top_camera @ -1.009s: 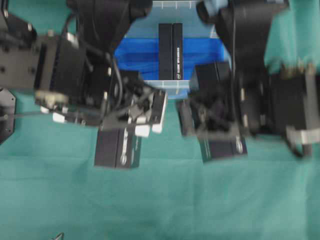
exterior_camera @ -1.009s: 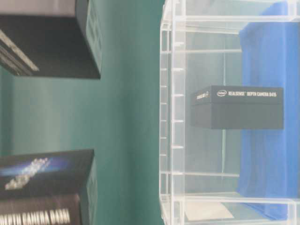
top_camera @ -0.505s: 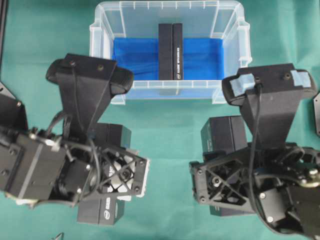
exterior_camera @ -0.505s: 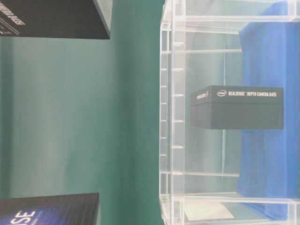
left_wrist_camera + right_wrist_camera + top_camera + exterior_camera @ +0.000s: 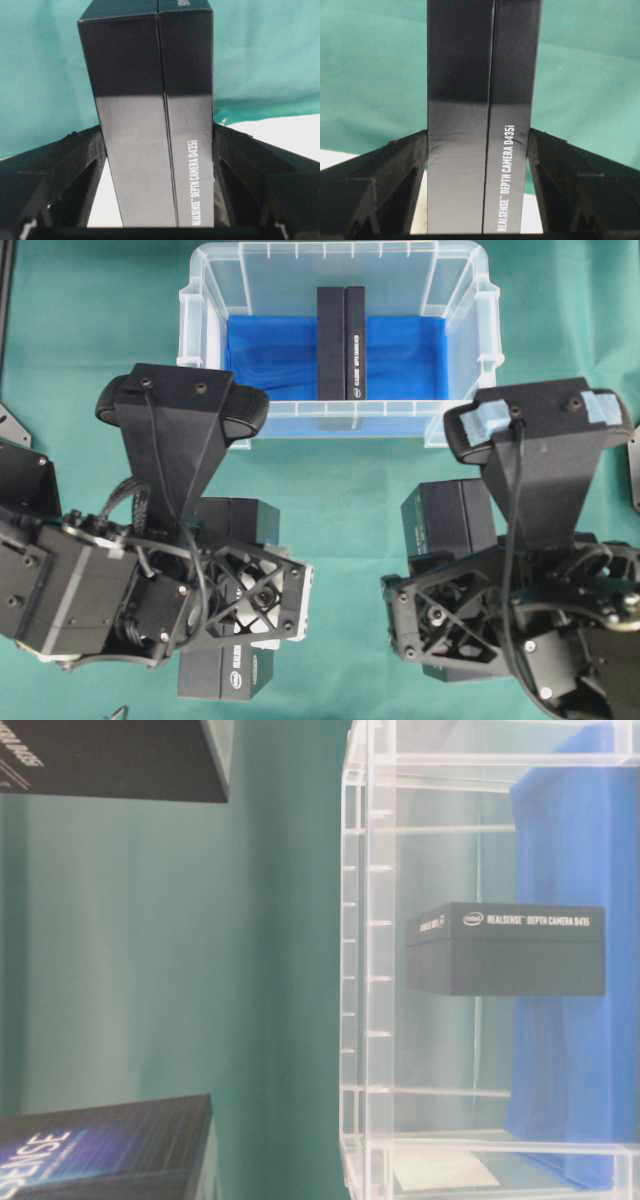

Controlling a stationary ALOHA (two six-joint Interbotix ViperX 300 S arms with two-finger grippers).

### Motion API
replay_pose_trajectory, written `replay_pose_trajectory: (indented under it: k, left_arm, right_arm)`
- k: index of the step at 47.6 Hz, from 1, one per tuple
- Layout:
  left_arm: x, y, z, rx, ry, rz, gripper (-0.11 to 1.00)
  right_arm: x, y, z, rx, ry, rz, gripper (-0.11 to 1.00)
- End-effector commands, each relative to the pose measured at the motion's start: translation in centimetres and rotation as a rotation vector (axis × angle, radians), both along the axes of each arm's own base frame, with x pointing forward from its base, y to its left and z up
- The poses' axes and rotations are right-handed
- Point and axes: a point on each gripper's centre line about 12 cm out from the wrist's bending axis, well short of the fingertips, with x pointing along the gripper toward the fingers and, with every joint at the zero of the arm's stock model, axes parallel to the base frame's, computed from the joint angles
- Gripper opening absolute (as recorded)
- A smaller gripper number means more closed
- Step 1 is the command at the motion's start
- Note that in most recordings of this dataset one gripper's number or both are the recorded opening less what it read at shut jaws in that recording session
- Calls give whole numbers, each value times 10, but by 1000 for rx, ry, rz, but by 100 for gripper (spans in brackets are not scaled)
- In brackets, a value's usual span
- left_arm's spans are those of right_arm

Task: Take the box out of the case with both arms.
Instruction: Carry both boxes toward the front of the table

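Left arm (image 5: 150, 570) sits low-left in the overhead view, well outside the case, over the green desk (image 5: 340, 500). Left gripper (image 5: 157, 165) is closed on a black box (image 5: 150, 115); the wrist view shows both fingers (image 5: 75, 160) pressed flat against the box's long sides, jaws fairly wide because the box fills the gap, "DEPTH CAMERA D435i" printed along one side. From overhead that left-held box (image 5: 225, 675) pokes out below the arm, mostly hidden by the wrist. Up in the middle, the clear case (image 5: 200, 330) stands on the desk at the far edge, blue lining (image 5: 270, 355) on its floor, and one more black box (image 5: 341, 340) still stands inside it, centred, on its narrow side, touching no gripper. The table-level view shows the same boxed item (image 5: 505, 948) behind the case wall (image 5: 365, 960), resting against the blue lining, with corners of the two held boxes visible outside the case. To the right, right arm (image 5: 540, 590) mirrors the left, also clear of the case. Right gripper (image 5: 482, 170) is clamped on its own black box (image 5: 482, 100), fingers (image 5: 400, 165) touching both long sides, same lettering. Overhead, that right-held box (image 5: 450, 520) shows partly above the wrist.
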Motion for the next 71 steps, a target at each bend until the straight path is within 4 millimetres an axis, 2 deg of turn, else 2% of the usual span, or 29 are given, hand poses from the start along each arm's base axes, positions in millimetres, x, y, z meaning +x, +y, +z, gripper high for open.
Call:
replay_pose_trajectory:
  k: [1,54,62,71]
  left_arm:
    - [-5,1,12,-10,-36,2,63]
    - [-6,4,0,9,1,7,63]
    - [-6,4,-4,14,12,8,63]
    - [-4,3,-21,29,33,18,63]
  right_arm:
    - [-5,-2,14,12,-43,-3,65]
    - [0,-5,7,-7,-31,-17,65]
    - [1,-5,-2,-24,-7,-17,65]
    - [7,-3,-25,-39,15,-3,65]
